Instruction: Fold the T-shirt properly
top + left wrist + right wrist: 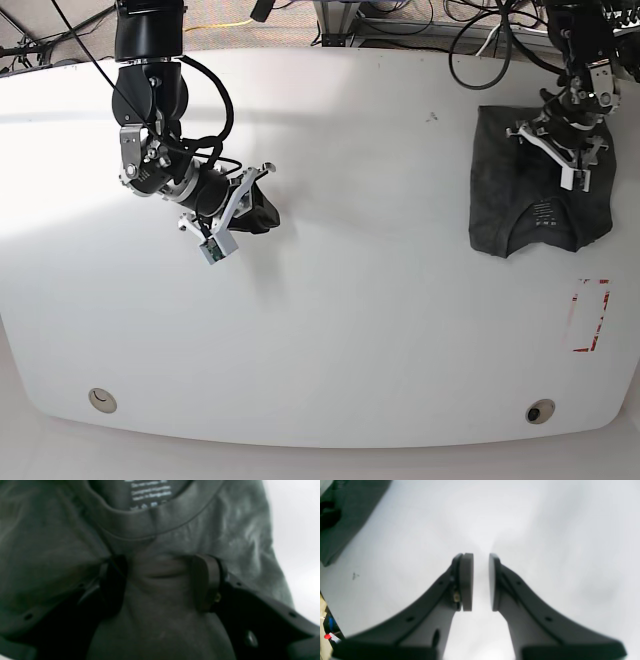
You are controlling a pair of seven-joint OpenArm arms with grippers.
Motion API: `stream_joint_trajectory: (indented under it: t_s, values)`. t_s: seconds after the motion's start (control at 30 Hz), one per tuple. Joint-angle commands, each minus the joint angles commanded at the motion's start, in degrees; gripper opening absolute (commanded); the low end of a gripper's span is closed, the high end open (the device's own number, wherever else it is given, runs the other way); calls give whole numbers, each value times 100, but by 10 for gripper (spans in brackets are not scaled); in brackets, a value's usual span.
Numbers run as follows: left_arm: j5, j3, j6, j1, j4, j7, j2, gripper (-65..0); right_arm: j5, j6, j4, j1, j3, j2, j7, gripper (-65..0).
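White table (pixel 350 330); T-shirt (pixel 535 205) hides left pincer (pixel 160 580) tips.

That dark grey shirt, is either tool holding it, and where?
The left tool pinches a bunch of the dark charcoal-grey thin fabric T-shirt just below its neckband. The right tool holds nothing.

Both arms are black, jointed, and strung with looping black cables. The right gripper (pixel 481 581) has two curved matte-black fingers with flat grey pads (pixel 466 581), small screw holes along each finger and a brass-coloured screw beside one pad. The left gripper (pixel 160 580) looks the same, though blurred. White brackets sit at both wrists.
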Motion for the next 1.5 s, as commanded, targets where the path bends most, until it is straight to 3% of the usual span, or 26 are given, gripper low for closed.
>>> stream_joint_trajectory:
  t_s: [0.2,0.37,0.53,0.6,0.73,0.8,0.9,1.0,1.1,1.2,1.3,1.5]
  values:
    - [0,-589,-818,-149,-703,132,-1002,-262,-9,0,237,-123,0,88,0,-553]
    - [-18,-800,-1490,-563,-1125,141,-1556,-262,-35,0,325,-264,-18,62,9,-555]
    - [-44,-809,-1490,-615,-457,149,-1609,-262,-88,-53,299,-343,-18,79,53,-555]
    - [-18,-800,-1490,-598,-26,149,-1574,-264,-360,-53,325,-413,-9,70,70,-555]
    - [53,-818,-1490,-510,791,114,-1037,-265,-1354,-53,466,-642,0,26,765,-555]
    - [334,-809,-1490,-492,1204,79,-756,-267,-1829,-62,457,-774,9,-62,1301,-555]
    - [1090,-730,-1213,-413,1688,-659,26,-267,-2708,-62,325,-1055,316,-202,2330,-555]
    - [1890,-404,-976,-413,1714,-1565,633,-267,-3156,-62,88,-1222,677,-422,3200,-555]
    - [2488,-193,-492,-378,1714,-2251,1275,-267,-3323,-62,-97,-1468,985,-475,3921,-555]
    - [2646,-97,-167,-123,1741,-2760,1741,-267,-3305,-62,-97,-1802,1143,-448,4167,-555]
    - [2637,-70,-79,185,1758,-3138,1987,-267,-3297,-62,-44,-2171,1371,-448,4290,-555]
    - [2620,132,-88,1196,2242,-3182,2505,-267,-3033,-62,167,-3253,1565,-475,4624,-556]
